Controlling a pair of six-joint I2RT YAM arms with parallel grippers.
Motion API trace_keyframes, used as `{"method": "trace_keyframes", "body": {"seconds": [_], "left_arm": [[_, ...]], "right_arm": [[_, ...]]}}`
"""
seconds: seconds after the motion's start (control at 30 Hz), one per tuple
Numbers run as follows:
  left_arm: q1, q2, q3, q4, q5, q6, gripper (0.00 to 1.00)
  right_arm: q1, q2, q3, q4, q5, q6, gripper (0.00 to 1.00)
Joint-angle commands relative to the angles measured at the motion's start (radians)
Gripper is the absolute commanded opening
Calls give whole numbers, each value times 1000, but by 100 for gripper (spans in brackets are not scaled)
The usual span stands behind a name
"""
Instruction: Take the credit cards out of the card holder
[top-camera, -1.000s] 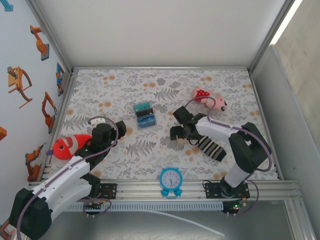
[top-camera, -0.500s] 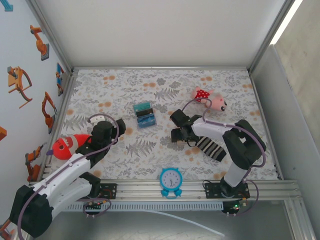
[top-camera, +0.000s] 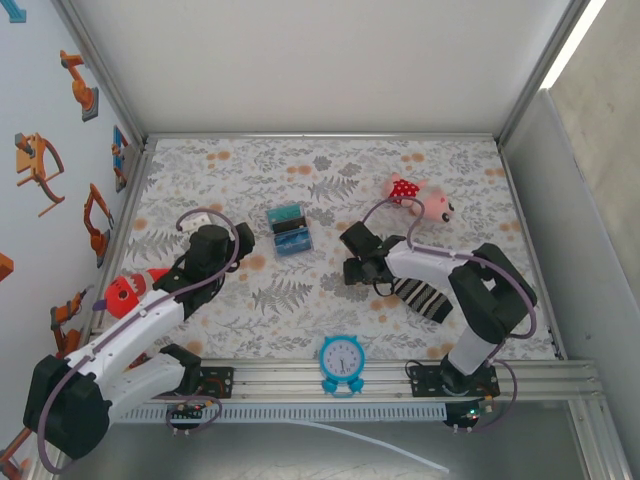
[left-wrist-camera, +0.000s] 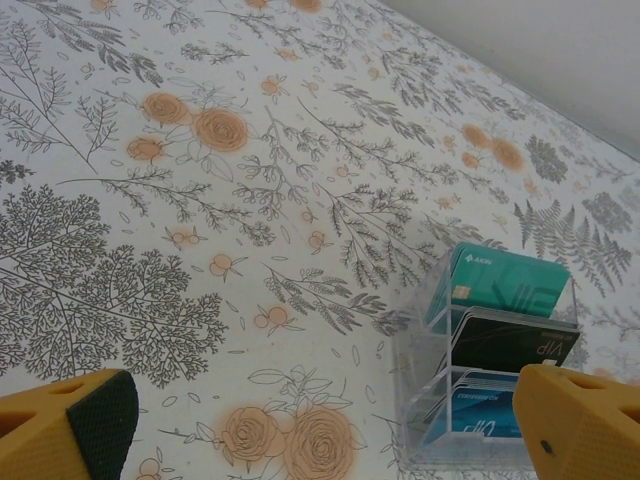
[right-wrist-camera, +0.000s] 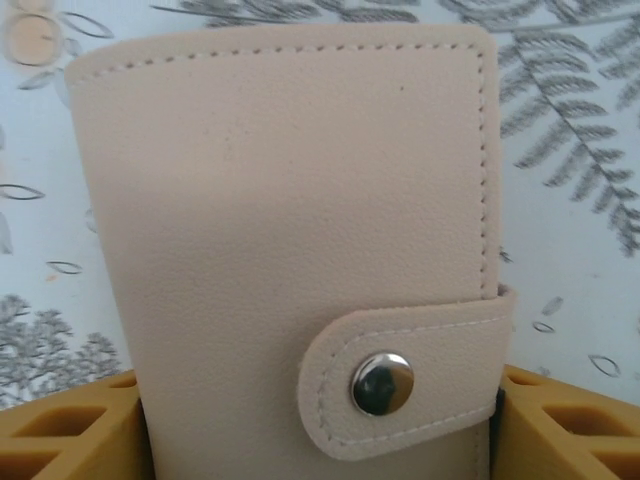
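Slippage is looming as the chief risk: the right gripper (right-wrist-camera: 315, 428) is closing on the card holder (right-wrist-camera: 290, 220), snap (right-wrist-camera: 383, 383) fastened, right of the clear stand (left-wrist-camera: 415, 345), and a tug from the wide-spread left gripper (left-wrist-camera: 328, 420), hovering left of that stand, could twist it away.

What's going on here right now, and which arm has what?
The right gripper is closing on the tan card holder beside the striped sock. The holder is folded, with its snap fastened, so it has not been opened yet. The left gripper is open and empty. It points at a clear stand that holds teal, black and blue credit cards, and it sits a little short of the stand.
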Motion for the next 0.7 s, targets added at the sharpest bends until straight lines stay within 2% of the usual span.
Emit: {"method": "trace_keyframes", "body": {"seconds": [0.0, 0.2, 0.47, 0.67], "left_arm": [[-2, -5, 29, -27, 24, -37, 97], [-5, 10, 51, -19, 86, -49, 97], [-6, 100, 97, 30, 269, -74, 97], [-24, 183, 116, 107, 383, -84, 97]], "right_arm": [[23, -18, -57, 121, -45, -49, 68], [34, -91, -137, 290, -47, -92, 65], [47, -147, -223, 529, -88, -140, 60], [63, -178, -260, 644, -88, -163, 59]]}}
